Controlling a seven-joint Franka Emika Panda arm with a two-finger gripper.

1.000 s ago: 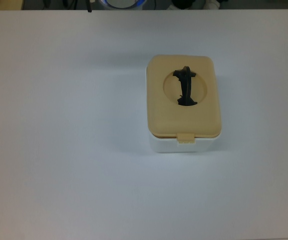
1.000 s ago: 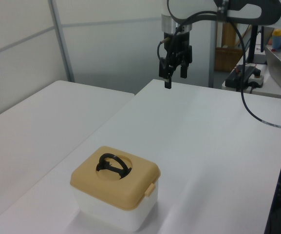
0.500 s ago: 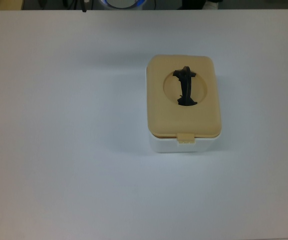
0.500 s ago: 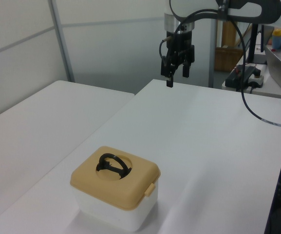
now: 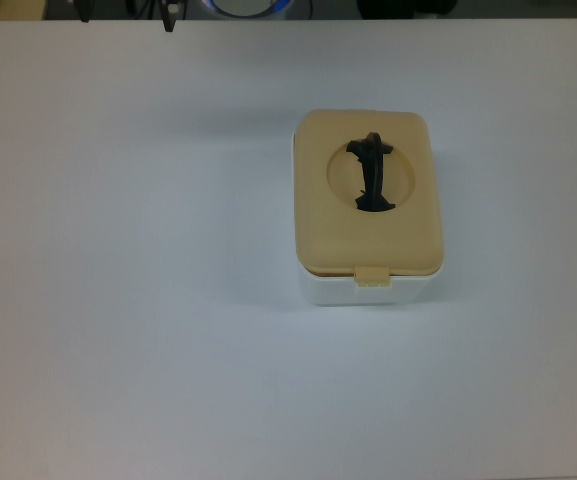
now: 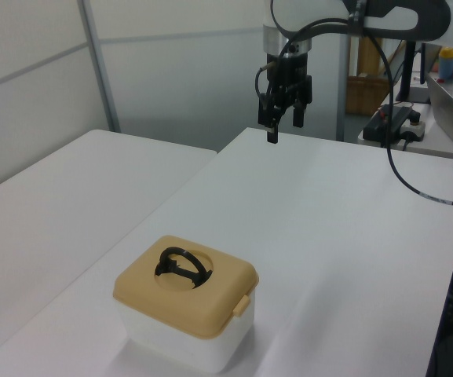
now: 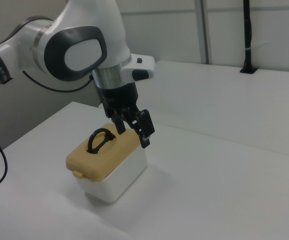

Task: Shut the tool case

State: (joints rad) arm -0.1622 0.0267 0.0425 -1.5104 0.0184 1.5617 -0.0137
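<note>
Tan plastic covers the whole top of the small white rectangular tool case (image 5: 368, 285): its tan lid with a round recess (image 5: 368, 193) lies flat and square on the white box in all 3 views, with no gap showing along the rim, and the small tan latch tab (image 5: 372, 276) hangs down over the front wall. By that look the closing is done or nearly so; whether the tab has clicked home I cannot tell, and a short press on it may be all that is left. The black handle (image 5: 372, 172) stands partly raised out of the recess. The case sits on the white counter (image 5: 138, 300), toward the top view's right and well in from every counter edge. The arm's black 2-finger pincer (image 6: 282, 126) hangs high over the far end of the counter in the left view, well apart from the case, fingers spread with nothing between them. Bare counter surrounds the case on all sides, so a descent from above would be unobstructed except for the raised handle.
</note>
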